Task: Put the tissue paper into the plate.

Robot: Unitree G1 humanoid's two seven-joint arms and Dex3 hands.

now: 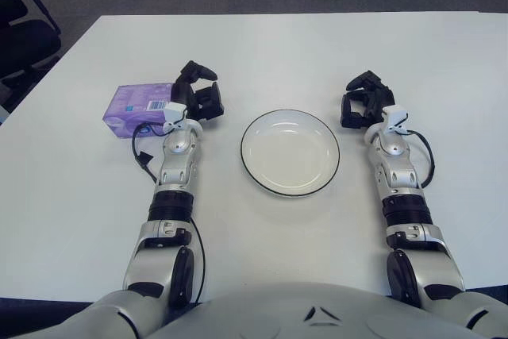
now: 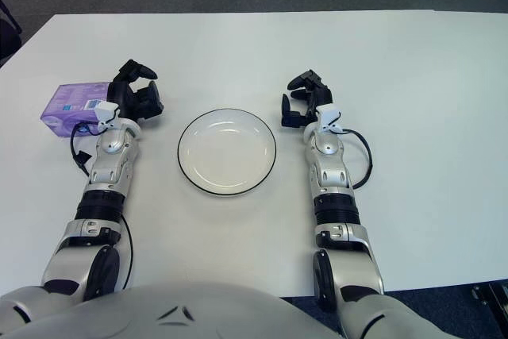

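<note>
A purple tissue pack [image 1: 136, 108] lies on the white table at the left. A white plate [image 1: 290, 152] with a dark rim sits in the middle and is empty. My left hand [image 1: 198, 94] rests just right of the tissue pack, close beside it, fingers relaxed and holding nothing. My right hand [image 1: 364, 102] rests to the right of the plate, fingers relaxed and empty.
The white table [image 1: 317, 45] stretches well beyond the plate toward the far edge. Dark office chairs [image 1: 20, 29] stand off the table's left side. Grey carpet lies beyond the far edge.
</note>
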